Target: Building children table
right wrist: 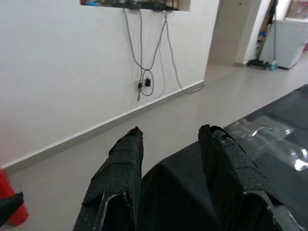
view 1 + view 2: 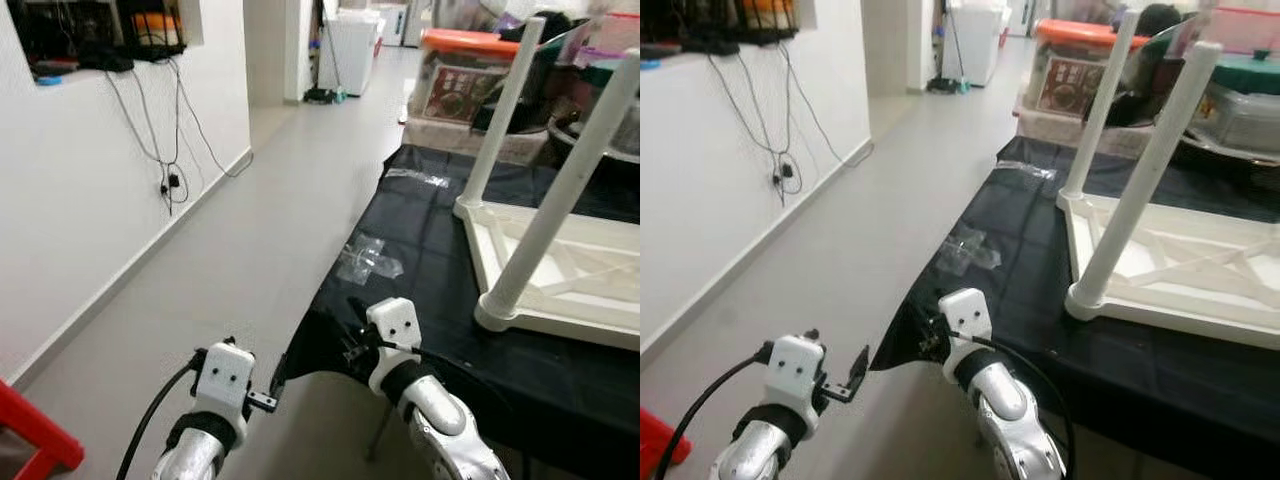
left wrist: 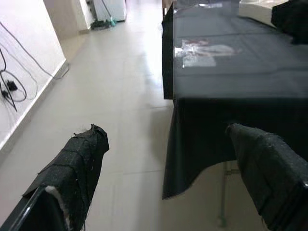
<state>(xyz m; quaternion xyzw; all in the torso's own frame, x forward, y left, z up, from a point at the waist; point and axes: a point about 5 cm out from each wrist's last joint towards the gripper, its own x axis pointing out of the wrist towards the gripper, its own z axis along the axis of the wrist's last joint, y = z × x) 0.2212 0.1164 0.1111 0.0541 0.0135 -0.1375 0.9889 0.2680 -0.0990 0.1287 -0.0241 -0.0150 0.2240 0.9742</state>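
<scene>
Ahead, an orange-lidded storage bin (image 2: 468, 75) is sitting past the upturned white children's table (image 2: 545, 255) on the black-covered work table (image 2: 420, 250); its contents are unclear. Both the left gripper (image 3: 168, 178) and right gripper (image 1: 171, 168) are hovering spread apart, grasping nothing, by the near corner, beside open floor (image 2: 250, 240).

Grey tiled floor (image 2: 260, 230) runs beside a white wall (image 2: 70, 190).

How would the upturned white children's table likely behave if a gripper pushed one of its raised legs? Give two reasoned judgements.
The white table rests flat on its top, so it would probably slide on the black cloth rather than tip. Its long thin leg might flex or loosen.
</scene>
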